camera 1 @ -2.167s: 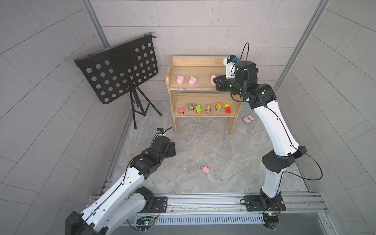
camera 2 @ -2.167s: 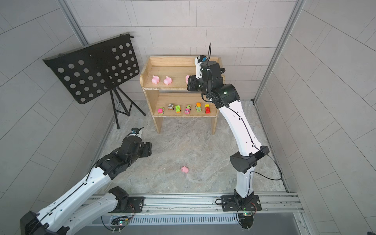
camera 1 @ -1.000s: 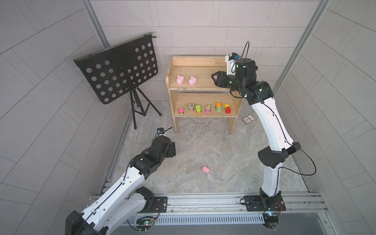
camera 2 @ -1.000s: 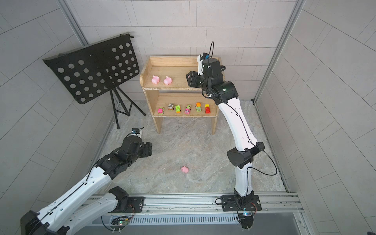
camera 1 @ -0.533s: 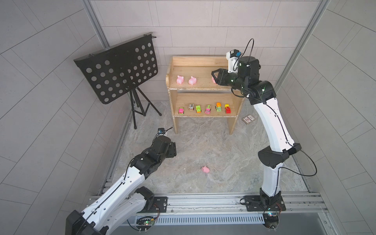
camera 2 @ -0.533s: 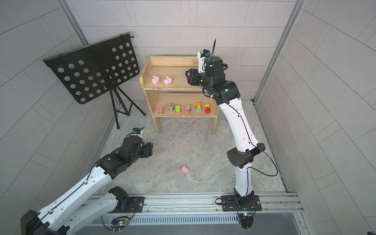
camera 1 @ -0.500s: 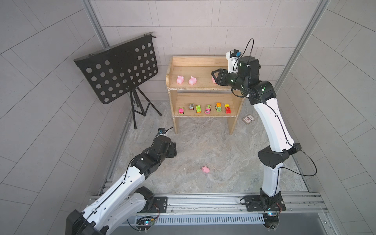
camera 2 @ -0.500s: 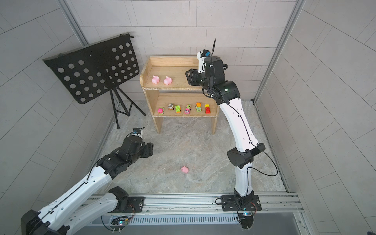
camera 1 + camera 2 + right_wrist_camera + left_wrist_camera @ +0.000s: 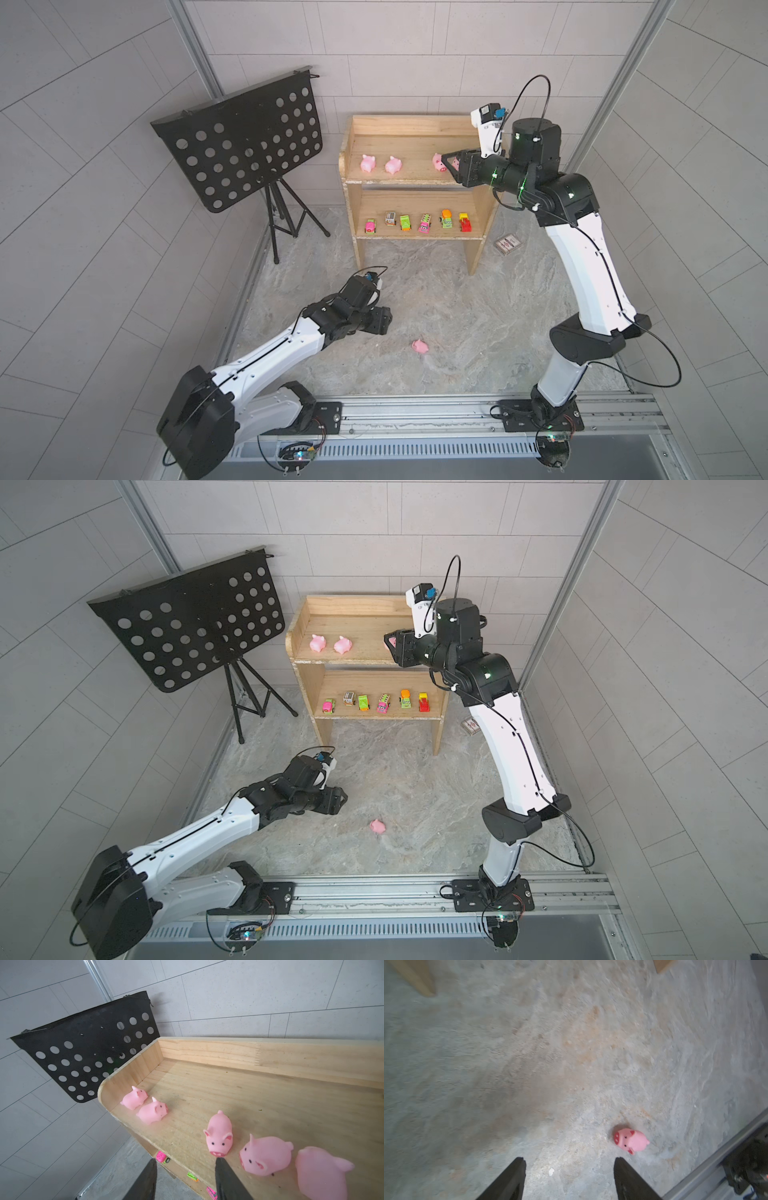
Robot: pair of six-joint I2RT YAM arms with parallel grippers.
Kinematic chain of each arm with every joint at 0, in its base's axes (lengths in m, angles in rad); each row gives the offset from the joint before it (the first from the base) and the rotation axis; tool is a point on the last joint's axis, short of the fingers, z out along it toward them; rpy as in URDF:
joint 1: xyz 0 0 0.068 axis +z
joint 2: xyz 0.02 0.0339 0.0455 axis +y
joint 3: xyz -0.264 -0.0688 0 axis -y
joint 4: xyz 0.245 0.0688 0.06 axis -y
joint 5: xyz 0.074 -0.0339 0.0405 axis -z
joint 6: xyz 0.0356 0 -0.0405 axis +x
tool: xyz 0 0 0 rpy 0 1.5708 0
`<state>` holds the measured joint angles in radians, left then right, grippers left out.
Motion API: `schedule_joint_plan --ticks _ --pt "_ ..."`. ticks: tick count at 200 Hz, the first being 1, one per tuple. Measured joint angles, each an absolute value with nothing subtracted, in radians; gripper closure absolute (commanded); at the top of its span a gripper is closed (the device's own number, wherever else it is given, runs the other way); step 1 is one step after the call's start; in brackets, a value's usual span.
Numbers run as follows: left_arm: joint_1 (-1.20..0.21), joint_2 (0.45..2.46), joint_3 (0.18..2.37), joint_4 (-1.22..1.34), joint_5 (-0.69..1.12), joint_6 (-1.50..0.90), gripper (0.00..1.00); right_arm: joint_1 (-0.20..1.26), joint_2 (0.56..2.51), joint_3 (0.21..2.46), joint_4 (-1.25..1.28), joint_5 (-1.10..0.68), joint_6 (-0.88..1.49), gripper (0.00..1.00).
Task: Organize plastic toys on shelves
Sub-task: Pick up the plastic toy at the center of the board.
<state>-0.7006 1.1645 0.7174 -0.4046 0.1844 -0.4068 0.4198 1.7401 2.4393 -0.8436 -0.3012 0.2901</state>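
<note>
Right pincer [image 9: 186, 1160] hangs part-open and empty at the near edge of the pale wooden two-tier shelves [image 9: 207, 1049], five glossy pink pigs [image 9: 220, 1136] grouped on top; my left pincer [image 9: 569, 1159] gapes wide over the floor, I judge for the sixth pig [image 9: 631, 1141] just right of it

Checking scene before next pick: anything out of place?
One pink pig sits alone on the floor, off the shelves where the other pigs stand. A card packet also lies on the floor by a shelf leg.
</note>
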Motion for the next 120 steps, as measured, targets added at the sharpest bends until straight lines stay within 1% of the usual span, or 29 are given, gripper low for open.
schedule_joint_plan --ticks 30,56,88,120 --pt "-0.801 1.252 0.745 -0.365 0.187 -0.398 0.33 0.42 1.608 2.244 -0.83 -0.317 0.244 0.52" --pt "-0.857 1.323 0.752 -0.331 0.187 -0.392 0.33 0.421 1.471 2.0 -0.79 -0.313 0.218 0.52" --pt "-0.891 1.372 0.756 -0.303 0.187 -0.391 0.33 0.421 1.33 1.73 -0.736 -0.306 0.21 0.52" --pt "-0.903 1.399 0.765 -0.281 0.187 -0.384 0.33 0.421 1.214 1.517 -0.688 -0.298 0.218 0.53"
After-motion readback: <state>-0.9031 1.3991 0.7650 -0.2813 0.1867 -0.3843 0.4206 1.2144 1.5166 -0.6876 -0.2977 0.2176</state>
